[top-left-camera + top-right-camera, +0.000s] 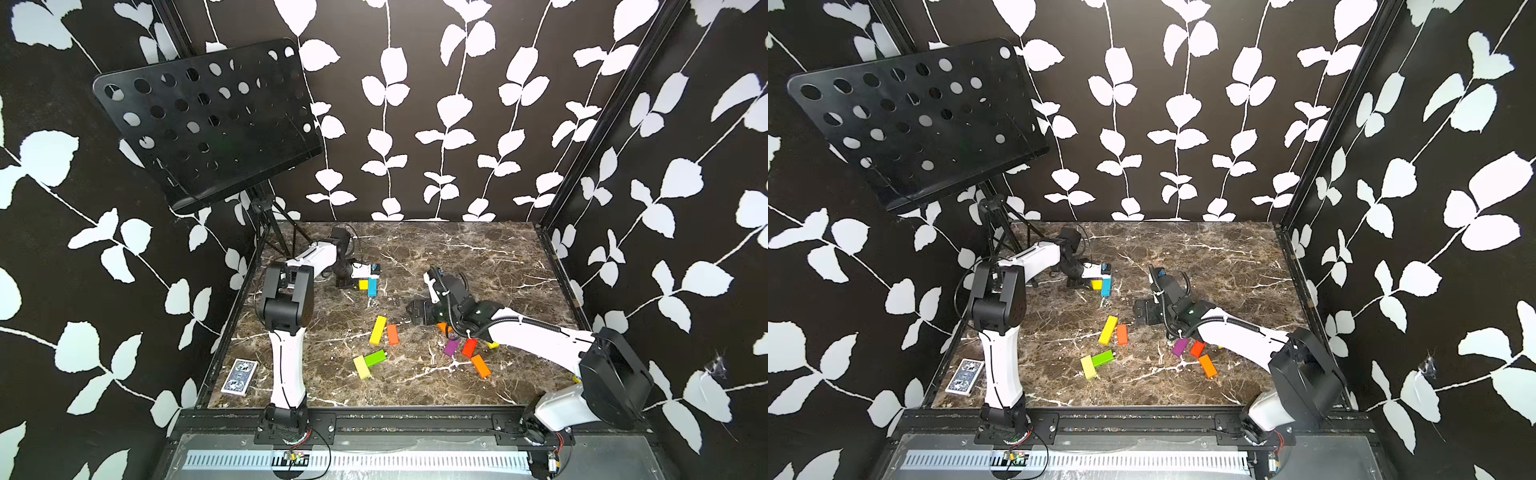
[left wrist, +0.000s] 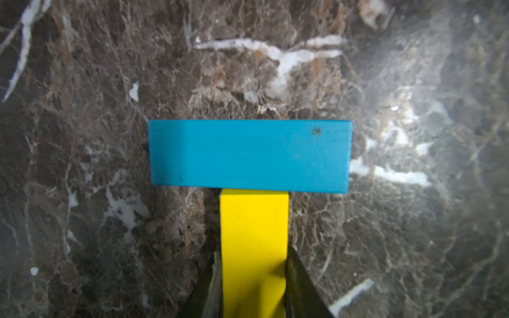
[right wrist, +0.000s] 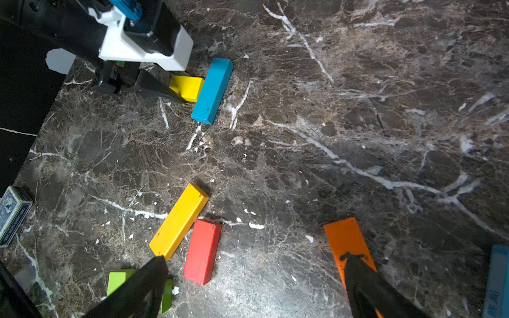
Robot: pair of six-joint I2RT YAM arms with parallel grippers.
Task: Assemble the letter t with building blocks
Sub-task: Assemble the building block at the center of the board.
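Observation:
At the back left of the marble table [image 1: 457, 257], my left gripper [image 1: 358, 283] is shut on a short yellow block [image 2: 254, 234]. That block's end butts against the long side of a blue block [image 2: 250, 155] [image 1: 372, 286], and the two together form the letter t figure as it stands. My right gripper [image 3: 254, 260] [image 1: 417, 312] hangs open over bare marble mid-table, with nothing between its fingers. Loose building blocks lie near it: a long yellow [image 3: 179, 220], a red [image 3: 202, 250], an orange [image 3: 344, 236] and a green [image 3: 118, 278]. In a top view, purple [image 1: 451, 347], red [image 1: 469, 347] and orange [image 1: 481, 365] blocks lie by the right arm.
A black music stand [image 1: 208, 120] on tripod legs [image 1: 266, 232] leans over the back left corner. A blue card box [image 1: 240, 376] lies at the front left edge. A pale yellow block [image 1: 362, 367] touches the green one [image 1: 375, 358]. Patterned walls enclose the table.

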